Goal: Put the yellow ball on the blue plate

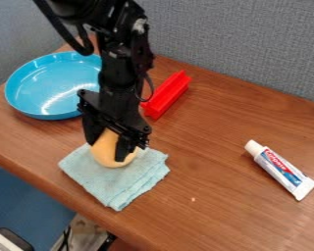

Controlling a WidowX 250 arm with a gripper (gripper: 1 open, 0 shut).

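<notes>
The yellow ball point(110, 151) rests on a light blue cloth point(129, 182) near the table's front edge. My black gripper point(117, 145) comes straight down over it, one finger pressed against each side, so it is shut on the ball. The ball's upper half is hidden behind the gripper body, and it still touches the cloth. The blue plate point(28, 94) lies at the back left corner of the table, with nothing showing in it, about a hand's width from the ball.
A red block-shaped object point(169, 91) lies just behind the arm, right of the plate. A toothpaste tube point(281, 169) lies at the right. The wooden table's front edge runs close below the cloth.
</notes>
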